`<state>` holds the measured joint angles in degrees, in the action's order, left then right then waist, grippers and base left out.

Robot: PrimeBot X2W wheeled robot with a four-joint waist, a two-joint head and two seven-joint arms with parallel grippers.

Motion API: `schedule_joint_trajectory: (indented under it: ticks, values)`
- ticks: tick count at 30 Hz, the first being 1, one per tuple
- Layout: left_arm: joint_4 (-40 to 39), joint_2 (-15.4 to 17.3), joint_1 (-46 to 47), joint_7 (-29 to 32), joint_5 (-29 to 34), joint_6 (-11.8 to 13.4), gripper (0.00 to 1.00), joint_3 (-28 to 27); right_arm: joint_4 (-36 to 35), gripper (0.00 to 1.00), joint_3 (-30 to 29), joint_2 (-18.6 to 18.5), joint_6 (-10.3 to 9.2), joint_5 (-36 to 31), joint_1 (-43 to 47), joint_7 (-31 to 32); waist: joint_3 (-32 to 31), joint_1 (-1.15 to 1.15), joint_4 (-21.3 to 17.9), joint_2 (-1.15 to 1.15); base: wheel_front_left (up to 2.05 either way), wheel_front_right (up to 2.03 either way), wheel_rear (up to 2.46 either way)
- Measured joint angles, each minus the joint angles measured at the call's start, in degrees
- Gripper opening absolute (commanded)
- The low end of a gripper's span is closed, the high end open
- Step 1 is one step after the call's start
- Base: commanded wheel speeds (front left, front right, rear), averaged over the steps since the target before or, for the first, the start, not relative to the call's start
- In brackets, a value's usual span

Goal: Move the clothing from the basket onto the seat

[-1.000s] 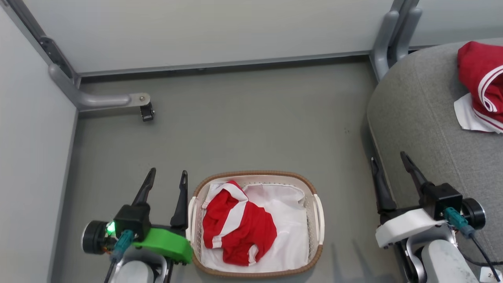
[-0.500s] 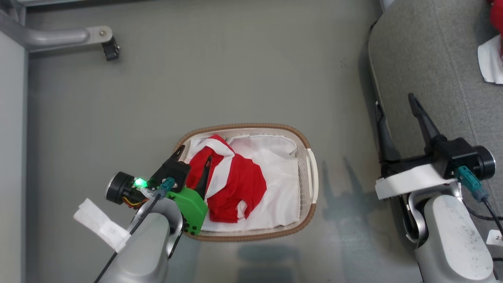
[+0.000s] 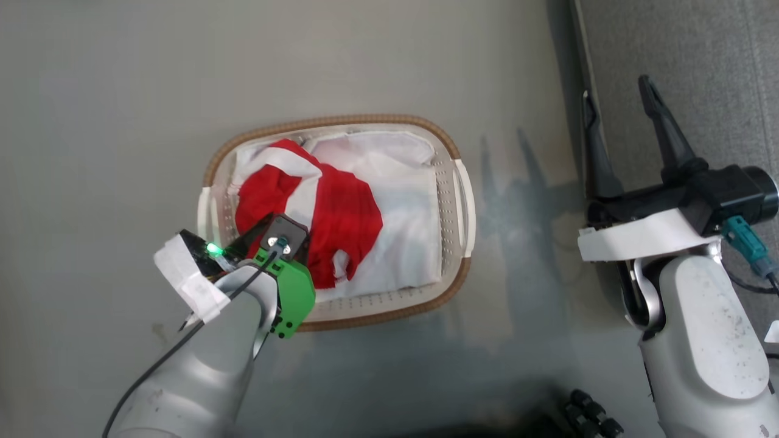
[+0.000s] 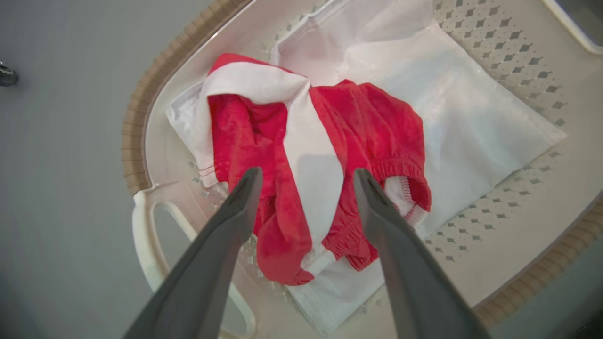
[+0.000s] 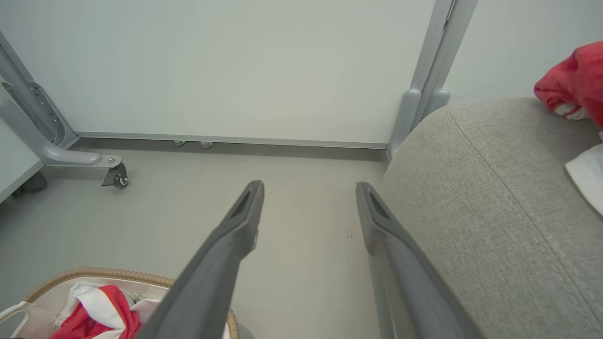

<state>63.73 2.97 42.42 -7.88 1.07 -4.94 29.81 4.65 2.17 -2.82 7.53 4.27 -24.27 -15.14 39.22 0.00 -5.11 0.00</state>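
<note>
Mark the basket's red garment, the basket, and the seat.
red garment (image 4: 372, 117), left wrist view, on its red fabric
basket (image 3: 341, 119), head view, on its brown rim
seat (image 5: 471, 212), right wrist view, on its grey upholstery

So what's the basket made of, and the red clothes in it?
The basket looks like smooth cream plastic, with punched diamond holes; its brown rim seems moulded to look woven. The red clothing looks like soft knit fabric, matte, rumpled, with a gathered elastic hem.
</note>
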Motion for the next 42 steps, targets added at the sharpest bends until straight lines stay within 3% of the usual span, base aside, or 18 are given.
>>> schedule_joint_trajectory:
  ticks: [10, 21, 22, 23, 24, 25, 31, 42]
  values:
    - [6.7, 0.7, 6.5, 2.5, 0.6, 3.5, 1.00, 1.2, -1.5, 1.00, 2.1, 0.0, 0.00, 1.6, -3.1, 0.0, 8.4, 0.00, -2.4, 0.00, 0.00, 0.00, 0.00]
    - [8.7, 1.6, 8.9, 4.5, 0.5, 7.0, 1.00, 1.5, -1.6, 1.00, 4.0, 0.0, 0.00, 3.6, -4.4, 0.0, 12.3, 0.00, -4.7, 0.00, 0.00, 0.00, 0.00]
    - [8.8, 1.6, 9.0, 4.8, 0.5, 7.1, 0.87, 1.6, -1.5, 1.00, 4.1, 0.0, 0.00, 3.8, -4.4, 0.0, 12.4, 0.00, -4.9, 0.00, 0.00, 0.00, 0.00]
    - [8.8, 1.6, 9.1, 4.9, 0.4, 7.1, 0.42, 1.7, -1.5, 1.00, 4.2, 0.0, 0.00, 3.9, -4.5, 0.0, 12.5, 0.00, -5.0, 0.00, 0.00, 0.00, 0.00]
    - [8.9, 1.6, 9.1, 5.0, 0.2, 7.1, 0.35, 1.8, -1.5, 1.00, 4.2, 0.0, 0.00, 3.9, -4.5, 0.0, 12.5, 0.00, -5.1, 0.00, 0.00, 0.00, 0.00]
    - [8.9, 1.5, 9.1, 5.1, 0.1, 7.1, 0.00, 1.9, -1.4, 1.00, 4.2, 0.0, 0.00, 4.0, -4.5, 0.0, 12.4, 0.00, -5.1, 0.00, 0.00, 0.00, 0.00]
    - [9.1, 1.1, 9.1, 3.2, -0.7, 6.8, 0.00, 2.2, -0.5, 1.00, 4.0, 0.0, 0.00, 4.4, -4.5, 0.0, 11.2, 0.00, -4.9, 0.00, 0.00, 0.00, 0.00]
    - [6.0, 0.0, 7.2, -3.3, -3.2, 4.0, 0.00, 4.2, 2.3, 1.00, 3.4, 0.0, -0.01, 3.8, -3.5, 0.0, 5.5, 0.00, -3.3, 0.00, 0.00, 0.00, 0.00]
